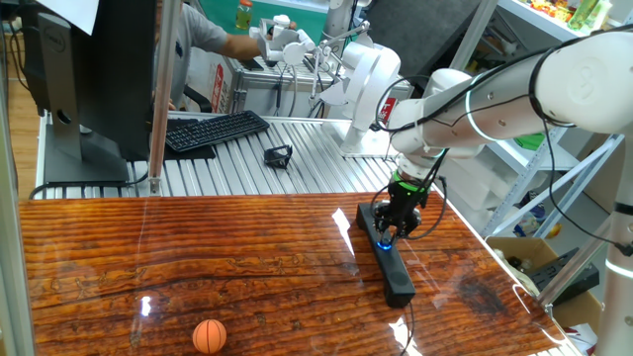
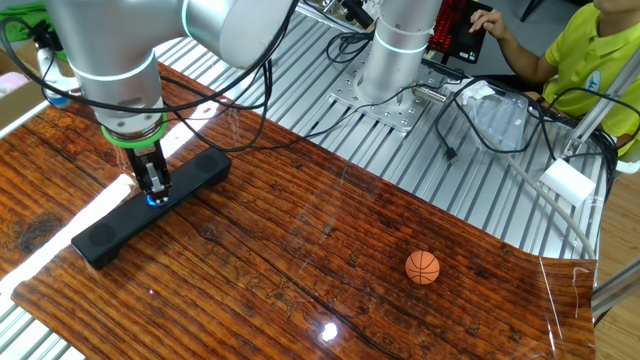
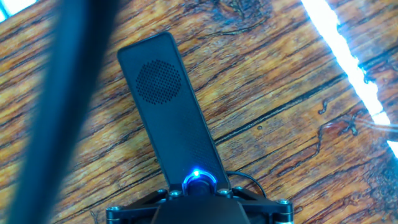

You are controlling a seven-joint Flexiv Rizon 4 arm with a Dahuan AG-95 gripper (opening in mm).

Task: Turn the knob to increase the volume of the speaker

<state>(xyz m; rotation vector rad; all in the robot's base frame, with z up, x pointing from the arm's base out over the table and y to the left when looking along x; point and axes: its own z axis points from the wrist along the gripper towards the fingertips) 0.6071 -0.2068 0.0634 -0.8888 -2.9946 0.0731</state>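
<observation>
The long black bar speaker (image 1: 396, 272) lies on the wooden table, also in the other fixed view (image 2: 105, 235) and running up the hand view (image 3: 168, 106). Its knob (image 3: 198, 182), round with a blue glowing ring, sits on the bar's top; the blue glow shows in both fixed views (image 1: 384, 244) (image 2: 155, 199). My gripper (image 1: 401, 227) points straight down on the knob (image 2: 156, 190), with the fingers closed in at its sides. In the hand view the gripper (image 3: 198, 190) sits at the bottom edge right over the knob, and its fingertips are mostly hidden.
An orange mini basketball (image 1: 209, 336) (image 2: 422, 267) lies on the wood away from the speaker. A black keyboard (image 1: 213, 130) and a small black clip (image 1: 278, 155) sit on the ribbed metal surface behind. A person (image 2: 560, 50) sits at the far side.
</observation>
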